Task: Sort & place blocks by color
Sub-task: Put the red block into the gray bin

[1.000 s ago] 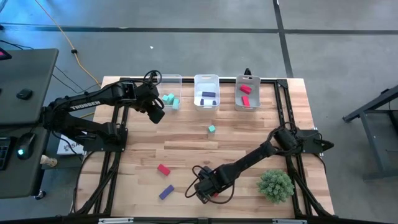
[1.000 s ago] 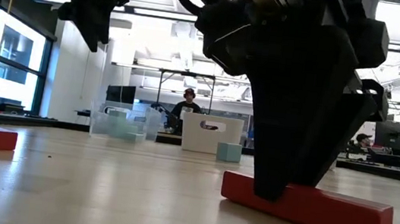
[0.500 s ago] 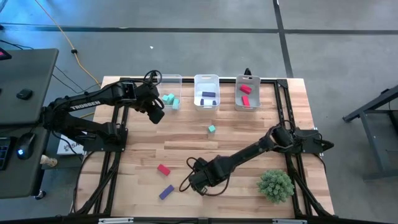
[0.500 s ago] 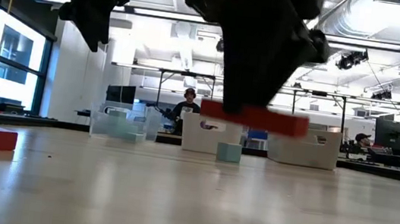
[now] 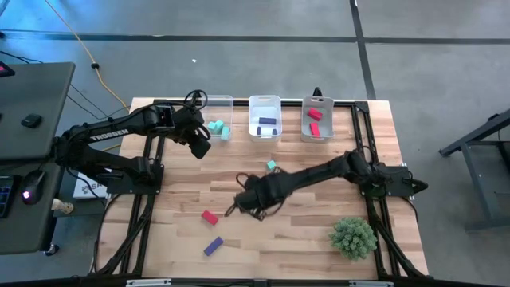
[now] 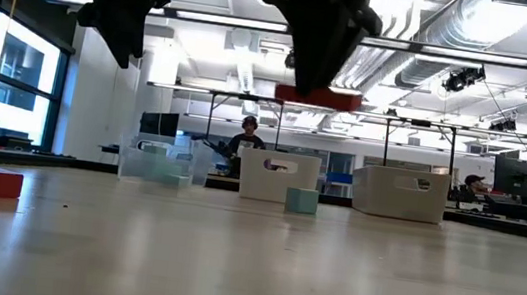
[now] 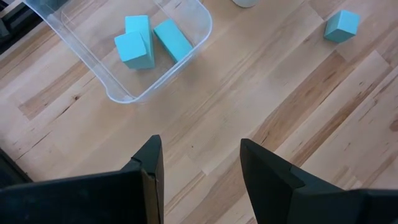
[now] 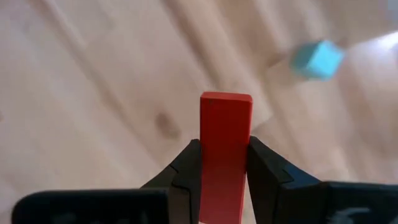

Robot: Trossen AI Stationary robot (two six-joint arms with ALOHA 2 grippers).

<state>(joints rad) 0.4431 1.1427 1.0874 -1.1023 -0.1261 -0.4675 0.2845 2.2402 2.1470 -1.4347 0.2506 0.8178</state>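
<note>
White "TROSSEN" lettering along the left arm (image 5: 107,137).

Bright, even overhead light throughout; the right wrist view's background is motion-blurred.

The high camera looked straight down on the whole pale wooden bench (image 5: 303,239). The low one sat at bench-top height, facing level across it into the room. Each wrist camera looked down close at the planks, and both caught the same loose teal-green cube (image 7: 341,25), also seen from above.
</note>
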